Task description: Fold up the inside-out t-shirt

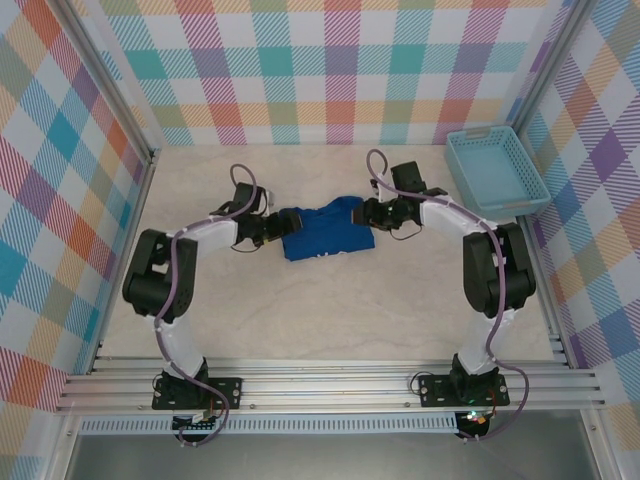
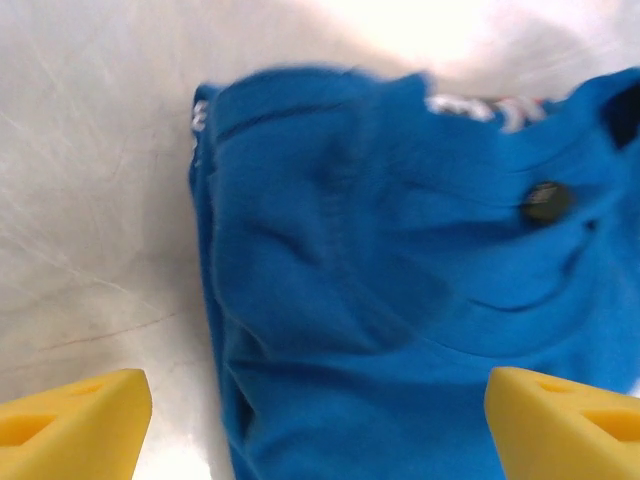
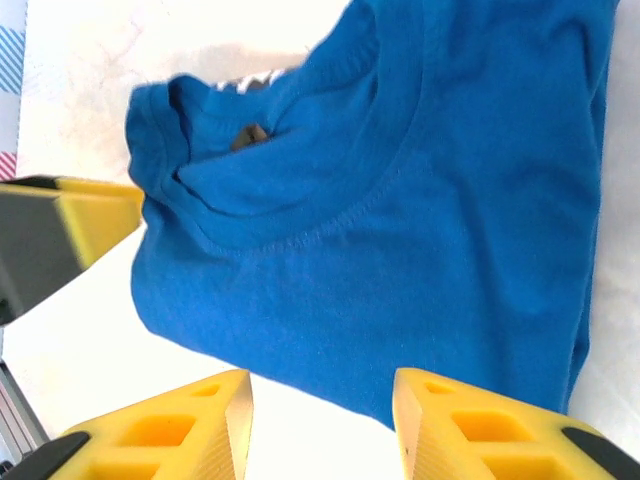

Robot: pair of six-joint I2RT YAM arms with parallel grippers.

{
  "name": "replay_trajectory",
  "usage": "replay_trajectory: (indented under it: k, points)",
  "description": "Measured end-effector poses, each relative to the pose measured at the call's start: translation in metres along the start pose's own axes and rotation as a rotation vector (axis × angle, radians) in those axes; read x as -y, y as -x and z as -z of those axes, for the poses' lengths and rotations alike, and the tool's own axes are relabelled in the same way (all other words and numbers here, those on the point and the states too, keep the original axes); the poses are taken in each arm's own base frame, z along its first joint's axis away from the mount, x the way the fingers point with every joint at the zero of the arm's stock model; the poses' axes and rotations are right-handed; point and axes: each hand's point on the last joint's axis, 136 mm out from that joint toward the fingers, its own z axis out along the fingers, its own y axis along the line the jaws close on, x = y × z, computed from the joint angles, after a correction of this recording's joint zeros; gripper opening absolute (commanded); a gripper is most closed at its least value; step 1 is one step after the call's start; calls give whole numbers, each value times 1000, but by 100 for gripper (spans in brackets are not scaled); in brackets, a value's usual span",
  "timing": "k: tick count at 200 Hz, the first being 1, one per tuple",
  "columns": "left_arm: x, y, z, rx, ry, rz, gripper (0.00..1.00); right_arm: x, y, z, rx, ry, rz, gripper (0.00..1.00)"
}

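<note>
Two pincers flank the inside-out t-shirt (image 1: pixel 325 232), which lies as a compact royal-blue bundle near the middle of the surface (image 1: pixel 330 320), well apart from the light-blue basket (image 1: pixel 495 168) out at its 2 o'clock. In the overhead view the left pincer (image 1: pixel 268 228) sits at the bundle's 9 o'clock edge and the right pincer (image 1: pixel 372 214) at its 3 o'clock edge. The left is low and either just beside or touching the cloth, I cannot tell which from there; the right is higher, above the cloth and not touching it. The left wrist view shows its yellow fingertips (image 2: pixel 75 420) spread wide, one over bare surface and the other over cloth. Layered edges of the shirt stack toward 9 o'clock, a strip of white print (image 2: pixel 470 105) peeks out at 1 o'clock, and nothing is pinched. The right wrist view shows that pincer's tips partly spread, with pale surface in the gap and the shirt's nearer edge just beyond them. The curved neck seam (image 3: pixel 330 225) lies flat across the top layer, and this pincer holds nothing either. Judging by the small, layered shape, the folding looks nearly done, and this moment reads as a gap between grips. The next move probably calls for one of two things: a last fold, with each pincer closing on the full stack of layers rather than the top one alone, or a clean lift away without dragging the edges loose.
</note>
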Motion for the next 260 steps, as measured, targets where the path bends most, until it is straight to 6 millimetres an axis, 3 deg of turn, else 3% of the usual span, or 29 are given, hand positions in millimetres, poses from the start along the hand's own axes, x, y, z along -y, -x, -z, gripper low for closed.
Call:
replay_trajectory:
  k: [24, 54, 90, 126, 153, 168, 193, 234, 260]
  points:
    - [3, 1, -6, -11, -24, 5, 82, 7, -17, -2, -30, -10, -13, 42]
    - [11, -4, -18, -23, -57, 6, 68, 12, -29, -4, -50, -21, -25, 42]
    - [18, 0, -31, -15, -98, 11, 40, 10, -29, 3, -35, -28, -14, 41]
    - [33, 6, -42, -21, -152, -33, 0, 5, -23, 12, -5, -37, 9, 41]
    - [37, 23, -37, -48, -156, -90, 0, 4, -21, 22, 14, -57, 22, 41]
    - [30, 46, -24, -58, -109, -154, 0, 0, -18, 32, 33, -65, 37, 42]
    - [-5, 102, 17, -12, 6, -220, 0, -7, -12, 48, 69, -70, 62, 41]
    - [-116, 182, 102, 77, 282, -223, 0, -7, -16, 53, 59, -77, 76, 42]
    - [-172, 224, 125, 104, 436, -234, 0, -6, -18, 52, 48, -80, 77, 42]
